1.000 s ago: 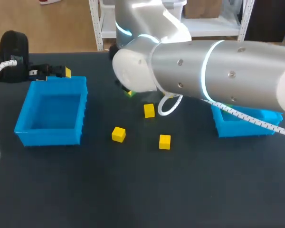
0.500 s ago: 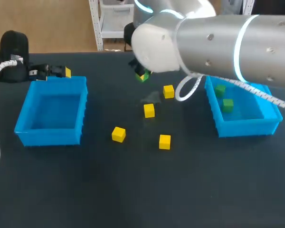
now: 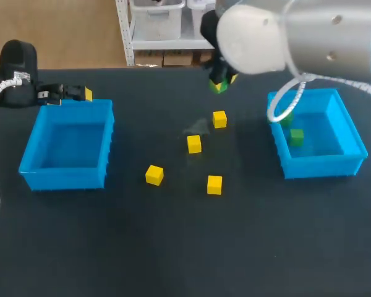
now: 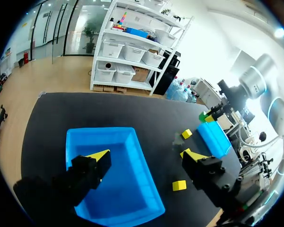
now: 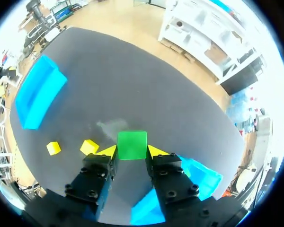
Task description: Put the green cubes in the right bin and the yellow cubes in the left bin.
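Right now R gripper (image 5: 132, 152) is clamped on a green cube (image 5: 132, 142), held above the table's (image 3: 173, 247) far side, nearer R bin (image 3: 353, 141). Two green cubes (image 3: 295, 137) lie in that bin. Four yellow cubes (image 3: 194, 144) sit mid-table. L gripper (image 4: 144, 155) gapes wide, holding nothing, over L bin (image 4: 111, 182).
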Available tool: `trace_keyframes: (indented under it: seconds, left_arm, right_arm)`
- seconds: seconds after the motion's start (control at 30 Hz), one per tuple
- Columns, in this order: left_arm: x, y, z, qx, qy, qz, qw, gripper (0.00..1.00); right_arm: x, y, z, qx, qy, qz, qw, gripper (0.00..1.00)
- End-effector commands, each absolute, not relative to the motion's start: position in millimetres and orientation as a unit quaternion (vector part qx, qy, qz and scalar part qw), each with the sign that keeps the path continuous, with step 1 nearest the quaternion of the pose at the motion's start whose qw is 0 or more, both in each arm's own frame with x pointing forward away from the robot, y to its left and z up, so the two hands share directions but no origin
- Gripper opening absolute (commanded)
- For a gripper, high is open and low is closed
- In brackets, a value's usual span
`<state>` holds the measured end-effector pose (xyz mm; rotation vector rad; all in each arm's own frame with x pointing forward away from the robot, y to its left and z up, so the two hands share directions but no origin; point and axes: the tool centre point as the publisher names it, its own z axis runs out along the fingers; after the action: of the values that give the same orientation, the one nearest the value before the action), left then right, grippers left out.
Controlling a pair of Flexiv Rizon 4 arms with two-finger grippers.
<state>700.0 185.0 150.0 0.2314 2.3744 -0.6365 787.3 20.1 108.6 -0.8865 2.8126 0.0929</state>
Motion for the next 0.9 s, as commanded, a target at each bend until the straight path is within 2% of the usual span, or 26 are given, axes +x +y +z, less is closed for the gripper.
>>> trace_keyframes:
  seconds: [0.03, 0.9]
  left_arm:
    - [700.0, 185.0, 150.0, 0.088, 0.908, -0.243, 0.330, 1.00]
    - [700.0, 185.0, 150.0, 0.088, 0.908, -0.243, 0.330, 1.00]
  right_arm:
    - [772.7, -5.3, 112.9, -0.286, 0.941, 0.057, 0.172, 0.00]
    - [753.8, -109.3, 99.7, -0.179, 0.969, 0.047, 0.166, 0.00]
